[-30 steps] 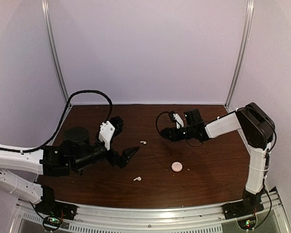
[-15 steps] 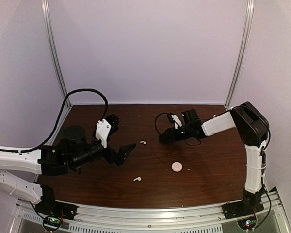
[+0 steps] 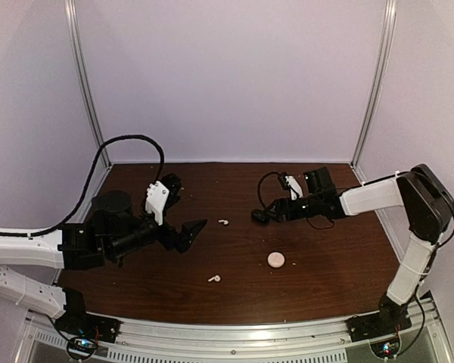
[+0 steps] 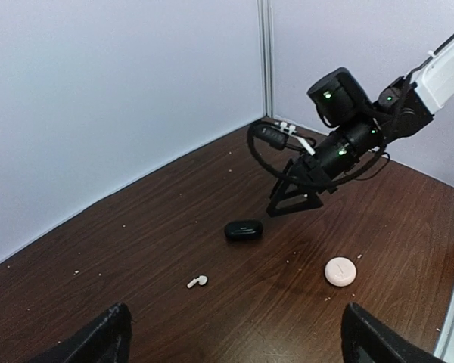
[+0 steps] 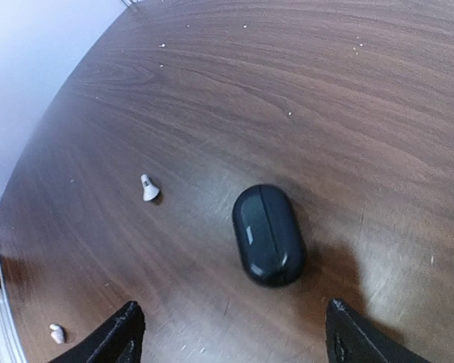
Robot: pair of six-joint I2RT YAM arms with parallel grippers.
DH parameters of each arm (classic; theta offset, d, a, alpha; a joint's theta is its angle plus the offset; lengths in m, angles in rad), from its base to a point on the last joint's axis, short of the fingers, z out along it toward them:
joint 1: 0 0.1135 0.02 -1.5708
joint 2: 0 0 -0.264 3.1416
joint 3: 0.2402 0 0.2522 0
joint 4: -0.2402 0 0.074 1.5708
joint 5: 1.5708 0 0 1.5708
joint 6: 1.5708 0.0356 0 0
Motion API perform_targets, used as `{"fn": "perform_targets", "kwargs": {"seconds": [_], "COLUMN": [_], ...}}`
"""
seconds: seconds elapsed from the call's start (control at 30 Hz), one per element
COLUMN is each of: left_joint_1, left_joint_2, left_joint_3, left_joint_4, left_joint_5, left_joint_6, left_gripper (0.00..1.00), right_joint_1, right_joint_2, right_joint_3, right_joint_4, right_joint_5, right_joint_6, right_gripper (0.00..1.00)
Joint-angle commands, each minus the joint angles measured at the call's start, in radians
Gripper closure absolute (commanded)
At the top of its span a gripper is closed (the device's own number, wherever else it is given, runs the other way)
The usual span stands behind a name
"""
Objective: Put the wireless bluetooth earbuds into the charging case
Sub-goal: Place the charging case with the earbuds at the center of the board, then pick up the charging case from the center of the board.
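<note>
**A:** From above, where do the arms stand?

**B:** The left pincer (image 3: 188, 204) hangs over the left half of the bench (image 3: 325, 287), fingers spread wide with nothing between them. The right pincer (image 3: 272, 213) reaches in from the right, low over the wood, and its fingers are apart too.

**A:** And the earbuds?

**B:** One white earbud (image 3: 223, 222) lies between the two pincers. A second white earbud (image 3: 214, 278) lies nearer the front edge. A round pale case (image 3: 276, 259) sits to the right of that one, well apart. A black case (image 3: 260, 218) lies at the right pincer's tips.

**A:** What does the left wrist camera give?

**B:** Its own fingers (image 4: 106, 336) stand at the bottom corners, wide apart. Ahead on the bench lie the white earbud (image 4: 197, 281), the black case (image 4: 244, 230), which is shut, and the round pale case (image 4: 340, 271). The right pincer (image 4: 296, 203) hovers just behind the black case, not touching it.

**A:** And the right wrist?

**B:** The black case (image 5: 267, 234) lies flat and shut, free of both fingers (image 5: 125, 333), which stand apart at the bottom corners. The white earbud (image 5: 149, 187) lies to its left, and the second white earbud (image 5: 57, 333) is well off at the lower left. Both earbuds lie on bare wood, outside either case.
</note>
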Motion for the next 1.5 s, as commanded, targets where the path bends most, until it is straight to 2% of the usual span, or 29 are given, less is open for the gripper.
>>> {"fn": "perform_targets", "kwargs": {"seconds": [0.0, 0.17, 0.43, 0.53, 0.87, 1.13, 1.23, 1.47], "left_joint_1": [0.026, 0.043, 0.050, 0.050, 0.050, 0.050, 0.050, 0.054], "left_joint_2": [0.018, 0.049, 0.072, 0.093, 0.080, 0.079, 0.074, 0.096], "left_joint_3": [0.026, 0.046, 0.045, 0.052, 0.037, 0.031, 0.018, 0.003], "left_joint_4": [-0.018, -0.037, 0.005, 0.004, 0.043, 0.046, 0.053, 0.083], "left_joint_5": [0.073, 0.090, 0.194, 0.240, 0.370, 0.368, 0.356, 0.356], "left_joint_6": [-0.055, -0.086, -0.055, -0.044, -0.001, 0.006, 0.006, -0.004], "left_gripper": [0.02, 0.02, 0.03, 0.02, 0.02, 0.02, 0.02, 0.02], "right_joint_1": [0.034, 0.126, 0.211, 0.242, 0.262, 0.279, 0.304, 0.413], "right_joint_2": [-0.183, -0.308, -0.393, -0.378, -0.277, -0.197, -0.194, -0.155], "right_joint_3": [-0.190, -0.317, -0.382, -0.369, -0.342, -0.294, -0.295, -0.264], "right_joint_4": [0.090, 0.048, -0.049, -0.097, -0.098, -0.149, -0.149, -0.210], "right_joint_5": [-0.024, 0.069, 0.204, 0.274, 0.215, 0.208, 0.211, 0.330], "right_joint_6": [0.040, 0.043, -0.046, -0.100, -0.127, -0.111, -0.116, -0.099], "right_gripper": [0.16, 0.15, 0.14, 0.14, 0.13, 0.14, 0.19, 0.23]}}
